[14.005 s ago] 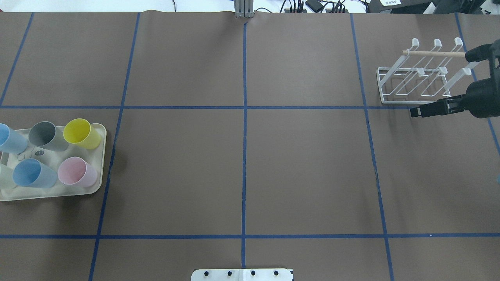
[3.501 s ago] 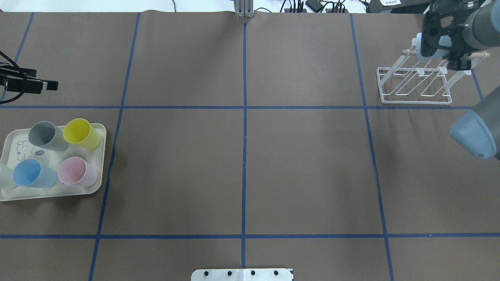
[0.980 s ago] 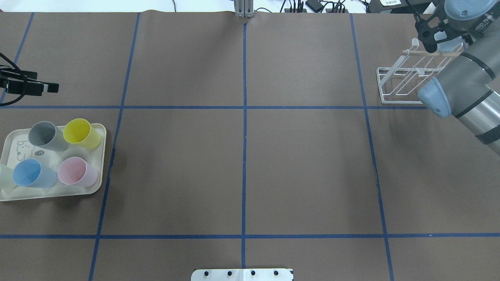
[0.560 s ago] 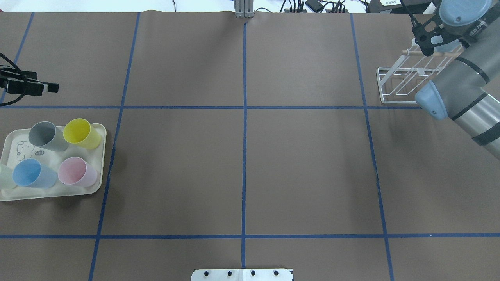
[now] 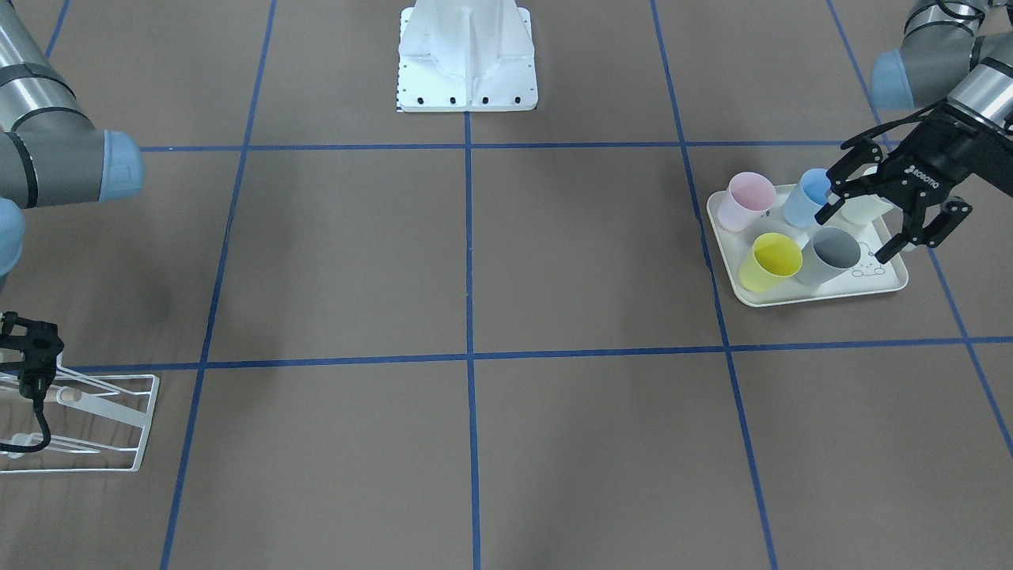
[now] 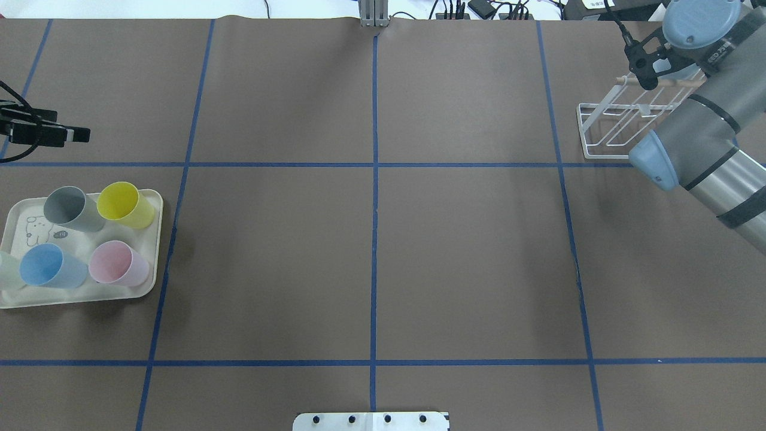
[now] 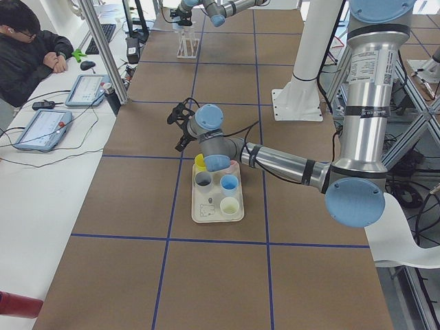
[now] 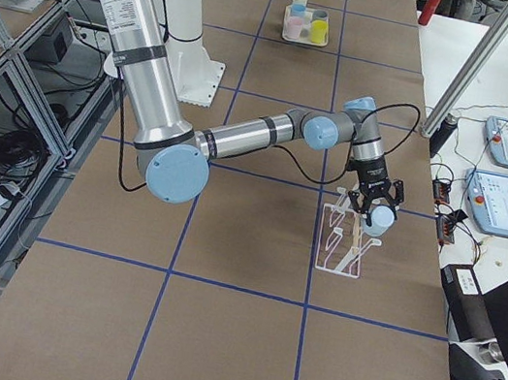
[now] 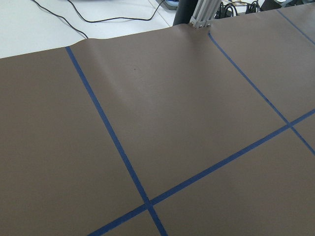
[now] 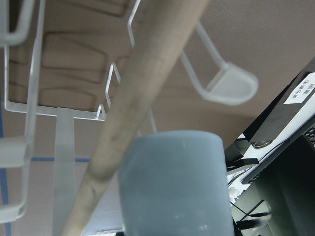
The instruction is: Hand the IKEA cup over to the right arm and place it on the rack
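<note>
Overhead exterior coverage presents a worktop (image 6: 467,263) sheeted in matt brown paper and divided into large rectangles by blue tape lines (image 6: 374,209). Slight wrinkles are seen in the paper. In the left wrist view it rises in a soft fold near the far edge, beyond which a white surface with black cables (image 9: 113,17) is visible. A white robot pedestal (image 5: 467,55) stands at the robot's edge.

The rack (image 6: 616,129) is set in the far right corner, partly covered by the right arm (image 6: 700,137). From the right side camera, the pale blue cup (image 8: 379,220) is found at the right end effector (image 8: 375,207), over the rack's end nearest the operators' desk. In the right wrist view the cup fills the lower centre, just beside the wooden dowel (image 10: 142,108); contact cannot be judged. That end effector is clenched on the cup.

The left end effector (image 5: 855,236) is held raised near the cream tray (image 6: 90,297), released, its fingers spread wide and empty. A grey cup (image 6: 69,206), a yellow cup (image 6: 122,203), a blue cup (image 6: 48,266), a pink cup (image 6: 114,263) and a pale cup (image 6: 7,269) are carried on the tray.

Along the worktop's long side a white desk carries tablets (image 7: 86,89), and a person (image 7: 27,48) in dark clothing is seated there
</note>
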`<state>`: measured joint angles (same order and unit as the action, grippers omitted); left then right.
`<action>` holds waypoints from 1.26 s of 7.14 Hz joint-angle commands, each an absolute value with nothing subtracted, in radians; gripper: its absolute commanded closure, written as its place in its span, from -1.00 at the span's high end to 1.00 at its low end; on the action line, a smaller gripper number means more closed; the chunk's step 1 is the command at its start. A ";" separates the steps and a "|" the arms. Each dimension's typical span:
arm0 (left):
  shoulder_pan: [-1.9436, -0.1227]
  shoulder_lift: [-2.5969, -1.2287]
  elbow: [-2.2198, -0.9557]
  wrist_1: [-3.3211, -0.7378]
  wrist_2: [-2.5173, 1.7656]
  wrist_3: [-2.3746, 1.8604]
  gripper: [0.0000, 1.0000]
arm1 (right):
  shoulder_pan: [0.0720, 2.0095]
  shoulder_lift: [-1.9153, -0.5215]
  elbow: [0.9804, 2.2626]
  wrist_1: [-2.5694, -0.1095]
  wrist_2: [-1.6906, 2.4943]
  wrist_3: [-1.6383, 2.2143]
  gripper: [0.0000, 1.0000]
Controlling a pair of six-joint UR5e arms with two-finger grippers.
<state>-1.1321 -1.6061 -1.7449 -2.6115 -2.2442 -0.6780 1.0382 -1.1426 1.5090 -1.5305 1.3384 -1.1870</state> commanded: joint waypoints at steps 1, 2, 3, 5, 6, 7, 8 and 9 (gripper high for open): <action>-1.132 -1.606 -1.744 -2.612 -2.244 -0.678 1.00 | 1.031 -1.144 1.509 -1.528 1.318 -1.177 0.97; -1.132 -1.606 -1.743 -2.612 -2.244 -0.678 1.00 | 1.031 -1.143 1.509 -1.526 1.318 -1.155 0.98; -1.131 -1.606 -1.743 -2.612 -2.244 -0.678 1.00 | 1.031 -1.143 1.511 -1.526 1.318 -1.154 0.98; -1.131 -1.606 -1.740 -2.611 -2.244 -0.678 1.00 | 1.031 -1.141 1.534 -1.526 1.318 -1.147 0.98; -1.132 -1.606 -1.743 -2.611 -2.234 -0.678 1.00 | 1.031 -1.143 1.577 -1.529 1.325 -1.120 0.98; -1.131 -1.605 -1.735 -2.608 -2.226 -0.664 1.00 | 1.031 -1.149 1.627 -1.532 1.360 -1.026 0.98; -1.132 -1.597 -1.732 -2.608 -2.218 -0.651 1.00 | 1.032 -1.161 1.682 -1.539 1.453 -0.909 0.98; -1.129 -1.567 -1.733 -2.606 -2.138 -0.593 1.00 | 1.032 -1.187 1.748 -1.540 1.538 -0.781 0.98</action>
<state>-1.1309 -1.5917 -1.7340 -2.6078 -2.2007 -0.6412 1.0317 -1.1630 1.6740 -1.5365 1.4412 -0.9250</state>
